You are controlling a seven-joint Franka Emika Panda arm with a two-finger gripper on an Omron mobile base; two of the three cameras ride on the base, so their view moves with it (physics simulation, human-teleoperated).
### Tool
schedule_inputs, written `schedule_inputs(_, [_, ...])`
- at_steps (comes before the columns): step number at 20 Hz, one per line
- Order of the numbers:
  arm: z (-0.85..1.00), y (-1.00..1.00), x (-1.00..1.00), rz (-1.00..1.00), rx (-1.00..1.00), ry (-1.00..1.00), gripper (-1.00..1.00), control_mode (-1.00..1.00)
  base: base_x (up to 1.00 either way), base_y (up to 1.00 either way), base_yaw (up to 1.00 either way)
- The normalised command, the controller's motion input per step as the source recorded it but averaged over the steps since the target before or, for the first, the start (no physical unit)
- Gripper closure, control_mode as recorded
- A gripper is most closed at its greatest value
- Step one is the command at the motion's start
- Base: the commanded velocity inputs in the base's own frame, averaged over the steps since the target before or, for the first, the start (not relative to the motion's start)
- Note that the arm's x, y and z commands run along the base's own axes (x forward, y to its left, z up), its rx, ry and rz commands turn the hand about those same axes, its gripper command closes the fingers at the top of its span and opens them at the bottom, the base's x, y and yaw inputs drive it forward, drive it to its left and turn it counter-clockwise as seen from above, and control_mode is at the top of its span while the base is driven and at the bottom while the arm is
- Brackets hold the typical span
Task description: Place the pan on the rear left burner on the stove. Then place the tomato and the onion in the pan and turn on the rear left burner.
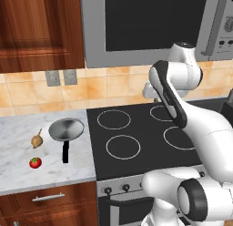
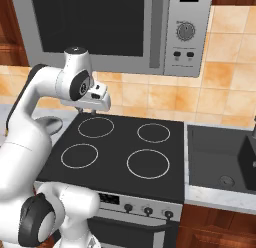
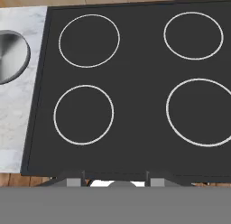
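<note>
The steel pan (image 1: 67, 129) rests on the marble counter left of the stove (image 1: 141, 152), its black handle pointing to the front; the hand view catches its rim (image 3: 10, 56). The tan onion (image 1: 37, 140) lies just left of the pan. In front of the onion sits the red tomato (image 1: 35, 162). The rear left burner (image 1: 113, 119) (image 3: 89, 40) is bare. My gripper (image 2: 89, 110) (image 3: 116, 180) hangs open high above the middle of the cooktop, pointing down, with nothing between its fingertips (image 3: 74, 179).
A microwave (image 2: 100, 27) hangs above the stove. Black knobs (image 2: 147, 210) line the steel front panel. A dark sink (image 2: 220, 152) lies right of the cooktop. The tiled wall behind the counter carries an outlet (image 1: 61, 77).
</note>
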Motion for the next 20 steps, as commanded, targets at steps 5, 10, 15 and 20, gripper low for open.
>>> schedule_inputs(5, [0.00, 0.11, -0.05, 0.00, -0.06, 0.00, -1.00, -1.00, 0.00, 0.00, 0.00])
schedule_inputs(10, [0.00, 0.31, -0.09, 0.00, -0.15, 0.00, -1.00, -1.00, 0.00, 0.00, 0.00])
schedule_inputs(15, [0.00, 0.46, -0.08, 0.00, -0.14, 0.00, -1.00, -1.00, 0.00, 0.00, 0.00])
schedule_inputs(20, [-0.04, 0.40, -0.02, 0.00, -0.04, 0.00, -1.00, -1.00, 0.00, 0.00, 0.00])
